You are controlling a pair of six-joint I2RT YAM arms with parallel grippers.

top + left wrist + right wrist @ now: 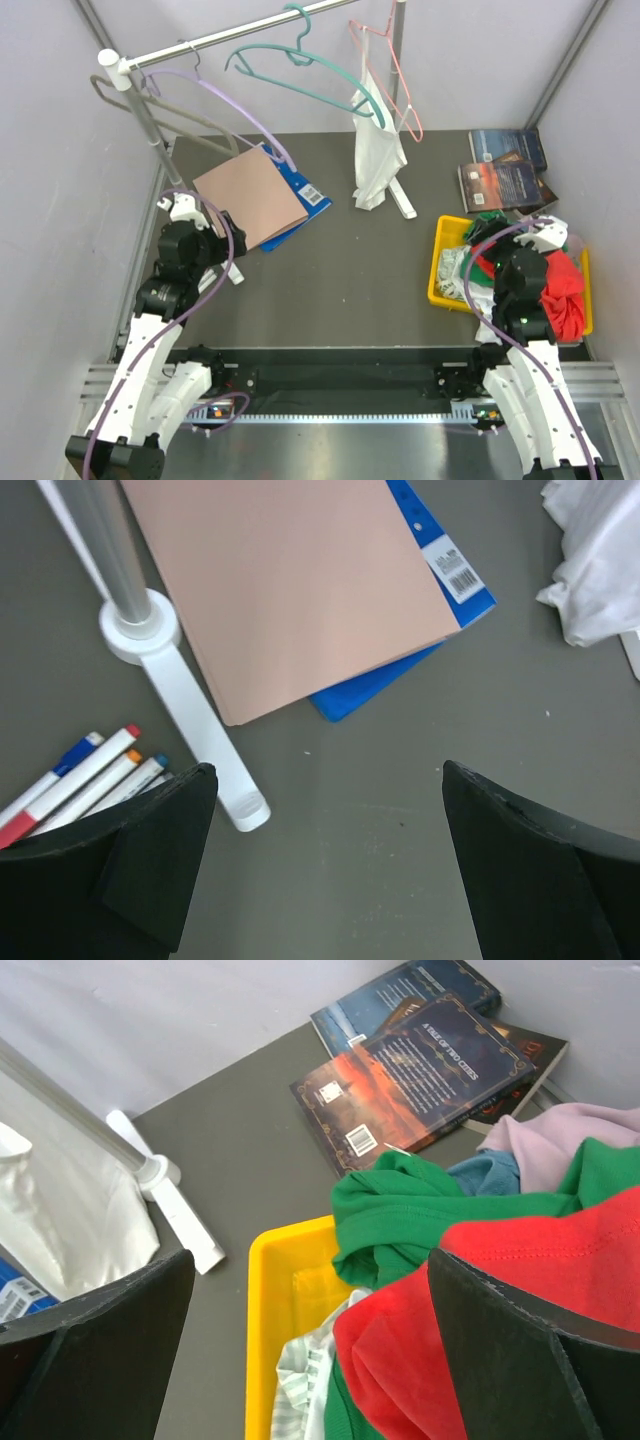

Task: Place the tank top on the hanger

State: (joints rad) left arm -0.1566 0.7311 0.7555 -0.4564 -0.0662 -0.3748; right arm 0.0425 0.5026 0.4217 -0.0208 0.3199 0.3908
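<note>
right arm [520, 290] bent over tank top [560, 1260] in yellow bin [270, 1300], right fingers [530, 1360] spread, left fingers [520, 860] spread above table [350, 810]

Top camera looks steeply down; left wrist closely shares its pink folder [250, 195], right wrist its yellow bin [436, 280].

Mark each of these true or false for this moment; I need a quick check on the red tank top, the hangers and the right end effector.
1. The red tank top lies in the yellow bin. True.
2. The teal hanger lies in the bin. False: the teal hanger hangs from the rail.
3. The white top hangs on the pink hanger. True.
4. The right end effector grips the tank top. False: the right end effector is open above the bin, holding nothing.
</note>
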